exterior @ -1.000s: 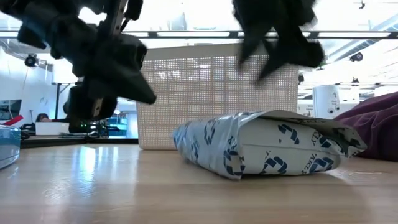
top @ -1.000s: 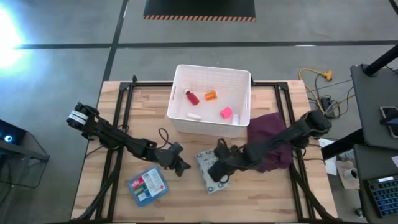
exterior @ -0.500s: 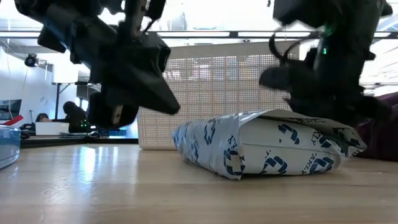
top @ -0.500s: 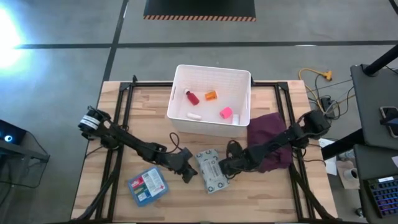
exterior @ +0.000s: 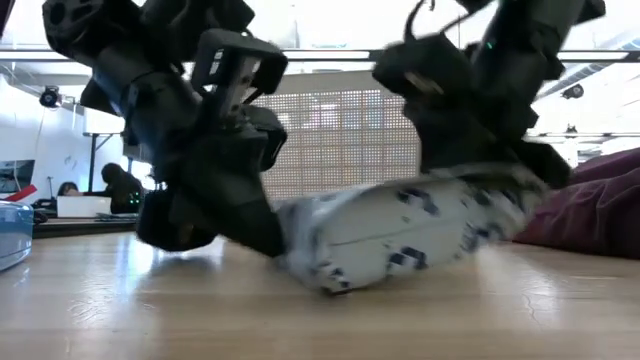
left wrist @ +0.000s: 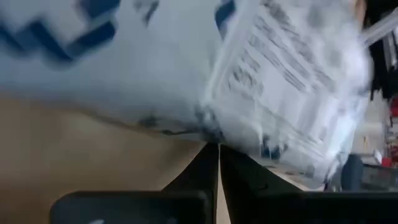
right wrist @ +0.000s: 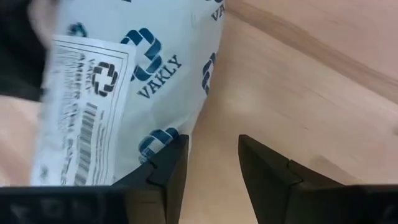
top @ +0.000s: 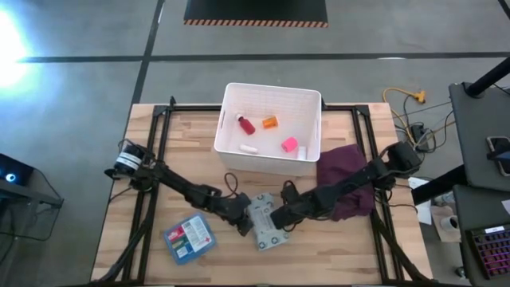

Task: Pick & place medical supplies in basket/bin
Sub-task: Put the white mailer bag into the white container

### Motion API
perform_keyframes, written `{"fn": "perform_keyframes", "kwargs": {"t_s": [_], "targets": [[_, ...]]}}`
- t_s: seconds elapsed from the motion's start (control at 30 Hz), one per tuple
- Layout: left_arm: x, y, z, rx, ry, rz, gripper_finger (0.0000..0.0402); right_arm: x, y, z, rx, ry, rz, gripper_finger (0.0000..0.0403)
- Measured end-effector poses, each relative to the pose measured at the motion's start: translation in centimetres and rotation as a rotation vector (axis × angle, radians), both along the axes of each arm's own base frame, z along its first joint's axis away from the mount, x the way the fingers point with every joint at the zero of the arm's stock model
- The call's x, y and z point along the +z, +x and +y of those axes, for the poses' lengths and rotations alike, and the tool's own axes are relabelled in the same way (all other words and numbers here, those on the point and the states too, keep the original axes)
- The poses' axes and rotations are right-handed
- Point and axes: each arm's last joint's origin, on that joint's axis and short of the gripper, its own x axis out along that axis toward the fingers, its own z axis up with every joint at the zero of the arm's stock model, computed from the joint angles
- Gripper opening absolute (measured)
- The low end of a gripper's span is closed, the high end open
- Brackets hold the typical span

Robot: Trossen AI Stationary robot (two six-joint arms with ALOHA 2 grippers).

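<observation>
The grey-white patterned packet (top: pixel 267 225) lies on the table's near middle, tipped in the low view (exterior: pixel 400 225). My left gripper (top: pixel 245 221) is shut at its left edge. My right gripper (top: pixel 278 222) is open at its right side. The white tub (top: pixel 272 88) stands behind, holding a red bottle (top: pixel 246 124), an orange bottle (top: pixel 271 122), a pink roll (top: pixel 289 144) and a white roll (top: pixel 248 148). The blue first-aid box (top: pixel 190 239) lies flat near the left. My left gripper (left wrist: pixel 218 149) pushes its shut fingertips against the packet's left edge (left wrist: pixel 208 127), coming slanted down from the table's left at table height. That end of the packet (exterior: pixel 305 255) stays on the wood. My right gripper (right wrist: pixel 214 155) comes slanting from the right; one finger (right wrist: pixel 163 167) lies against the packet's edge (right wrist: pixel 186 130), the other (right wrist: pixel 270 165) over bare wood. The packet's right part (exterior: pixel 490 205) is raised off the table under it.
The maroon cloth (top: pixel 347 179) lies crumpled to the right of the packet, under my right arm. The tub's perforated wall (exterior: pixel 350 130) stands close behind the packet. Black frame rails run along the table's left and right sides. Bare wood lies along the near edge.
My left gripper has moved toward the table's right and reached the packet's left edge. My right gripper drew off to the packet's right side, then came back against it. The packet, flat before, has tipped: its right part has risen while its left end has stayed on the table.
</observation>
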Motion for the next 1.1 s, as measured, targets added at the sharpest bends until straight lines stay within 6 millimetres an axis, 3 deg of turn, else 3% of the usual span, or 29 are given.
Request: {"fn": "perform_keyframes", "kwargs": {"t_s": [0.27, 0.4, 0.57, 0.77, 0.9, 1.1], "targets": [[-0.5, -0.7, 0.1, -0.029, 0.015, 0.039, 0.0000, 3.2, 1.9, 0.8, 0.085, -0.021, -0.096, 0.0135], [-0.5, -0.7, 0.2, -0.005, 0.016, 0.043, 0.0000, 5.6, 3.4, 1.6, 0.151, 0.051, -0.218, 0.0136], [-0.5, -0.6, 0.4, 0.007, 0.034, 0.037, 0.0000, 5.9, 4.2, 2.0, 0.234, 0.108, -0.272, 0.0145], [-0.2, -0.7, 0.4, -0.013, 0.034, 0.038, 0.0001, 3.7, 4.2, 1.7, 0.131, 0.149, -0.182, 0.0166], [0.2, -0.8, 0.4, -0.024, 0.036, 0.028, 0.0001, 4.6, 4.1, 1.8, 0.130, 0.158, -0.209, 0.0186], [1.9, -1.0, 0.5, -0.042, 0.057, -0.043, 0.0001, 4.2, 3.4, 1.9, 0.108, 0.216, -0.110, 0.0209]]}}
